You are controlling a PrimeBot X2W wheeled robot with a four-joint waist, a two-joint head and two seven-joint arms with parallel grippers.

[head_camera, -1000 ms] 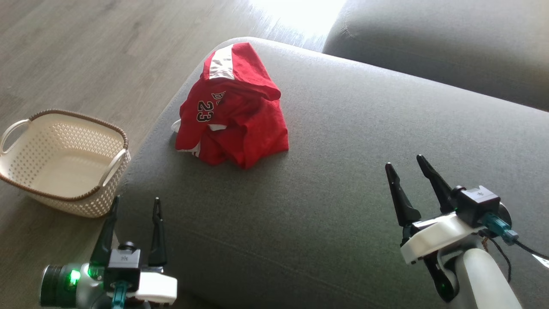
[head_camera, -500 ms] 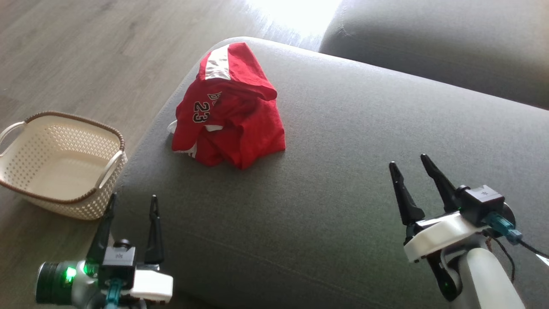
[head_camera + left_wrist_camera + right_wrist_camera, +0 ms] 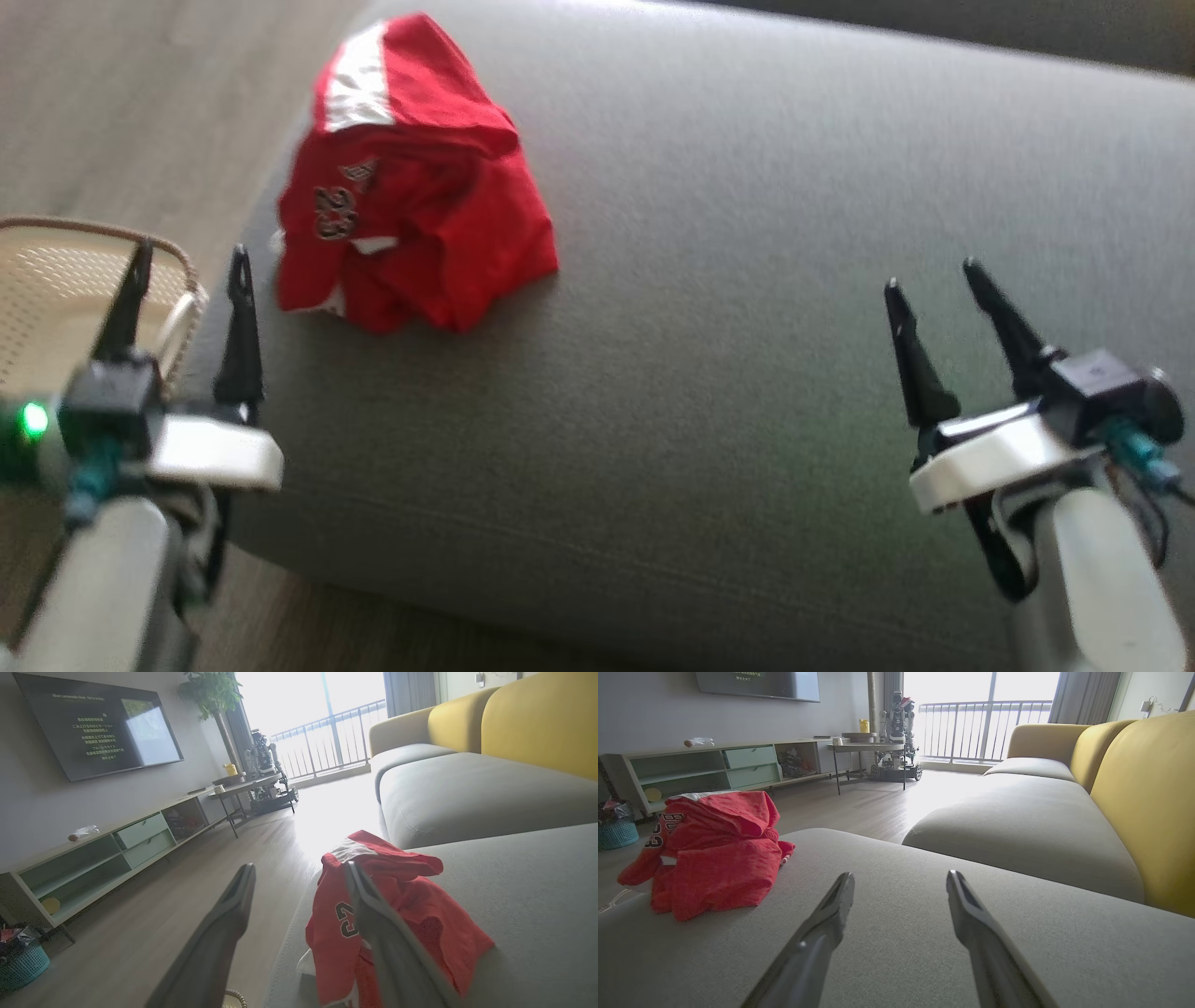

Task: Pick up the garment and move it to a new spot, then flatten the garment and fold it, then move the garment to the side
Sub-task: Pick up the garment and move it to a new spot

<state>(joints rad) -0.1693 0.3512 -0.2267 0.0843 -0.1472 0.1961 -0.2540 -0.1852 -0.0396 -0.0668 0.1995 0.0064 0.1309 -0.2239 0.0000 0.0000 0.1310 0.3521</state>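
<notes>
Item: red garment [image 3: 411,177], crumpled in a heap near the left end of the grey sofa cushion [image 3: 747,392], untouched.
Step in hand, we judge: approach for the first pick-up.
Left pincer [image 3: 191,250]: released, empty, fingers up, just beside the heap, basket [image 3: 84,227] behind it.
Right pincer [image 3: 931,273]: released, empty, well apart from the heap.
Next, we reckon: the left reaches in and closes on a fold.

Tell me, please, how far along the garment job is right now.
Nothing looks done yet: the red garment lies in a crumpled heap near the left edge of the grey cushion. Nothing is in hand: the left end effector and the right end effector are both open, empty and apart from the garment. Left to do: pick it up, move it, flatten, fold, and set it aside.
</notes>
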